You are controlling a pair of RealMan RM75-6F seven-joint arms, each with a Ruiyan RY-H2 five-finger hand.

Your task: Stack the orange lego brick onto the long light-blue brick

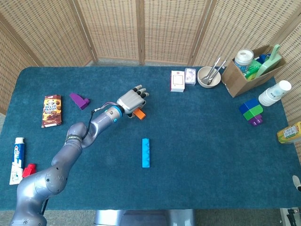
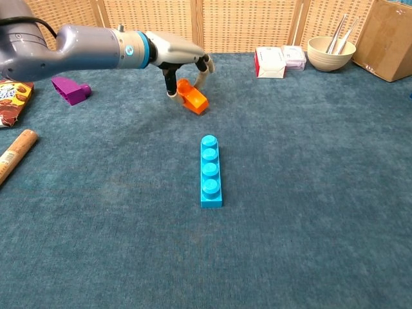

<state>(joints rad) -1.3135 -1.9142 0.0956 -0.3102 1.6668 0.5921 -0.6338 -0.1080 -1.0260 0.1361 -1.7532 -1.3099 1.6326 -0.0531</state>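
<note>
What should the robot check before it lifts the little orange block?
1. Left hand is at the orange brick, fingers on both sides: ok.
2. Grip firm enough to lift: cannot tell; the brick looks tilted between the fingers.
3. Long light-blue brick lies flat, studs up: ok.
4. Cloth between the two bricks is bare: ok.
5. Purple brick sits away from the path: ok.
6. Right hand out of the way: ok; its fingertips are at the right edge of the view.
</note>
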